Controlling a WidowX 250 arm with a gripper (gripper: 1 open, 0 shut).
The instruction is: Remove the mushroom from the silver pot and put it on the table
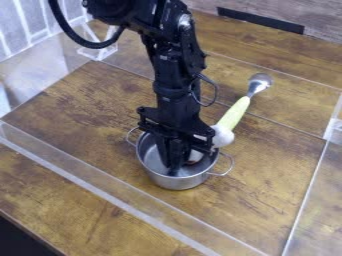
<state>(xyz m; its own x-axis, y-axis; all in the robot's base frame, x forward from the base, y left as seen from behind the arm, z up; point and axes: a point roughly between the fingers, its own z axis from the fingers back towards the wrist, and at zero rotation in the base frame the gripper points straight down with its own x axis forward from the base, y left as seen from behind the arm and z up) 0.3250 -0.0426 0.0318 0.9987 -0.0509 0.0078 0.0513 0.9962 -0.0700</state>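
We see our tool (182,157) reaching straight down into the pot (178,170) on the counter (80,115), closed tight beside the mushroom (195,156) inside. It looks light and rigid; the thick stem suits gripping.

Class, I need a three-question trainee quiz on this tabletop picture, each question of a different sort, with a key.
1. True or false: the tool is down inside the silver pot.
2. Which item lies on the table beside the pot? A fork; B spoon; C knife.
3. Fill in: the mushroom is still in the ____.

Key: 1 true; 2 B; 3 pot.
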